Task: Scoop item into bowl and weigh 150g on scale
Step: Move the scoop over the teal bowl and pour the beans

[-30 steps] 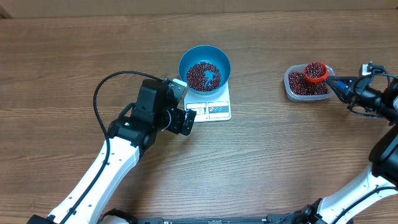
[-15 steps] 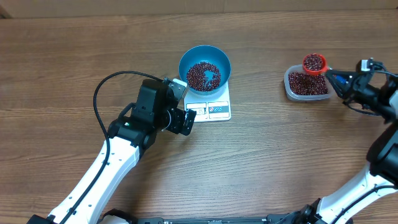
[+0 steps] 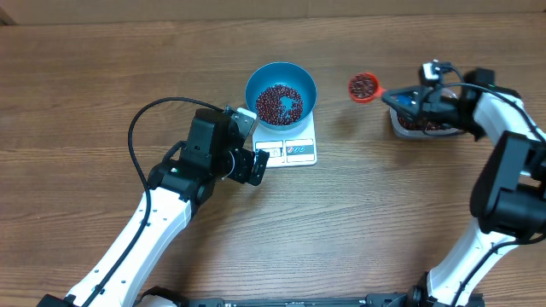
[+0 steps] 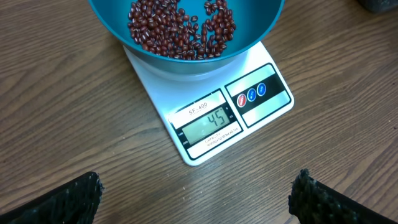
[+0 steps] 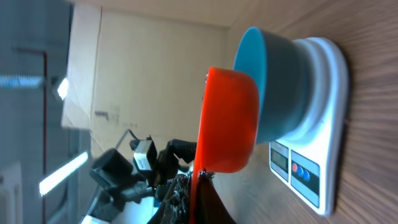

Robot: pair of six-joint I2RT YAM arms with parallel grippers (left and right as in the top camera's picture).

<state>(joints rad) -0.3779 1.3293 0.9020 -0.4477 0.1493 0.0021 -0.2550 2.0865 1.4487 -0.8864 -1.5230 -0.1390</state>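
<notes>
Beans (image 3: 280,102), small and dark red-brown, lie heaped in your round bright-blue bowl (image 3: 252,85) on the flat white scale (image 3: 299,152). More fill the small red scoop (image 3: 364,86), clamped in your right gripper (image 3: 394,96) between bowl and clear plastic tub (image 3: 397,128), which that arm mostly hides. Your left gripper (image 3: 256,165) hovers wide open beside the scale's display.

You see the scale (image 4: 163,78) in the left wrist view: a label (image 4: 199,109) near its front edge reads "SF-400", and the display (image 4: 209,123) just below shows "45". Fine print under the display and the marks on the three round buttons (image 4: 251,94) to its right are too small to read.
</notes>
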